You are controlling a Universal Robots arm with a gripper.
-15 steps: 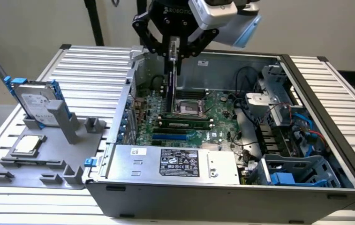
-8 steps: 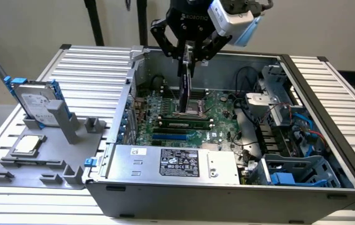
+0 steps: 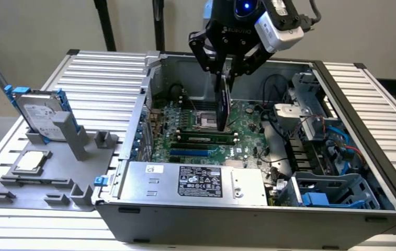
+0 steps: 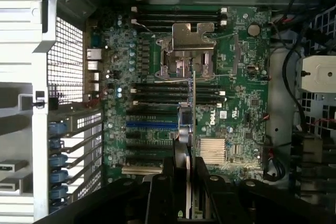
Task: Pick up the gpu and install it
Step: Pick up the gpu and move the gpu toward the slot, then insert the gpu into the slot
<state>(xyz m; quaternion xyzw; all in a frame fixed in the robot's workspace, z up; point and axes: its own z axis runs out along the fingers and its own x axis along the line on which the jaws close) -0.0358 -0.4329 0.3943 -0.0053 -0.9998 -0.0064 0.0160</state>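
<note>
The gpu hangs on edge inside the open computer case, above the motherboard and not yet seated. Its long lower edge points down at the board. This upright hold suits a card that has to go edge-first into a slot.

In the wrist view the gpu appears as a thin line running across the memory slots toward the processor socket. It sits just beside the blue expansion slot rather than plainly over it. How high the lower edge is above the board I cannot tell.

The tool is closed on the gpu's upper edge, one finger on each flat face. This leaves the connector edge and the lower part of both faces free. In the wrist view the tool clamps the card between dark fingers.

The case lies on its side on the slatted bench, so the board faces up and the arm can come in from above. The power supply fills the near end of the case.

Well apart, toward the exterior view's left, a grey holder keeps the hard drive standing in its blue frame. The small square chip lies flat beside it.
</note>
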